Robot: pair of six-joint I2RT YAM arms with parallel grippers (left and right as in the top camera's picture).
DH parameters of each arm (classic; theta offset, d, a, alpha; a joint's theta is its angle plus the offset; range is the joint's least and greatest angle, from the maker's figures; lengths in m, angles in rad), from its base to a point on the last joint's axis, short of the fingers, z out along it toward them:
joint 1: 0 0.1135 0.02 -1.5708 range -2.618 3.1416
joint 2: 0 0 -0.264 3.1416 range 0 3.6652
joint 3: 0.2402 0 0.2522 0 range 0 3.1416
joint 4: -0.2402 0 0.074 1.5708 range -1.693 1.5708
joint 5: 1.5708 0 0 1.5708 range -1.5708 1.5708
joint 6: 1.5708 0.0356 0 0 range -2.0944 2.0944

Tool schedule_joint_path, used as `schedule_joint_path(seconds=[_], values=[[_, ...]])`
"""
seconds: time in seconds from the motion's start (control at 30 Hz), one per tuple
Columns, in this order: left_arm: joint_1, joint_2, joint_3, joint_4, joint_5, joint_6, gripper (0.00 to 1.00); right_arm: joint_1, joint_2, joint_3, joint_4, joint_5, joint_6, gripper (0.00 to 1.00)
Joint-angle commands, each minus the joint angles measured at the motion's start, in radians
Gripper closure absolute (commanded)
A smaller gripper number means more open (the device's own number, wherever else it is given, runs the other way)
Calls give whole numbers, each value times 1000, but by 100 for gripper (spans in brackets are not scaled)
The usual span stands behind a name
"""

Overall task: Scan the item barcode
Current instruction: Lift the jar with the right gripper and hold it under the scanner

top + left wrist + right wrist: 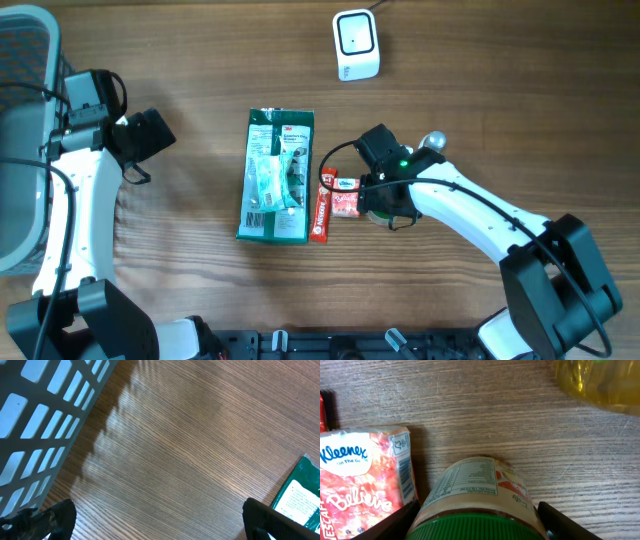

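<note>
The worktop (190, 435) is fine-grained wood or a wood-look laminate, matt with a soft sheen. The basket (45, 405) is smooth grey plastic lattice. The jar (517, 491) wears a glossy label (467, 482); its green lid (475, 530) is probably plastic, though only its edge shows. Shiny crinkled film wraps the tissue pack (362, 485) and the green packet (277, 180). The scanner (356, 45) is glossy white plastic.

Wood-grain table (200, 60). Scanner (356, 45) at 12 o'clock, basket (20, 150) at 9. Centre: green packet (277, 176) lying flat. Red bar (322, 207) just beside it at 3 o'clock, then Kleenex pack (346, 197), then jar (475, 495).
</note>
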Motion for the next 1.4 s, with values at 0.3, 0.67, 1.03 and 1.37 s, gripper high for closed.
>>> schedule_joint_path(seconds=[0.3, 0.67, 1.03, 1.37], values=[[5, -7, 9, 3, -2, 13, 0, -29, -50, 281, -318, -275, -130, 61], [5, -7, 9, 3, -2, 13, 0, -31, -63, 335, -344, -1001, 36, 61], [5, -7, 9, 3, -2, 13, 0, -31, -63, 335, -343, -1001, 114, 60], [5, -7, 9, 3, -2, 13, 0, -31, -63, 335, -333, -1001, 115, 64]])
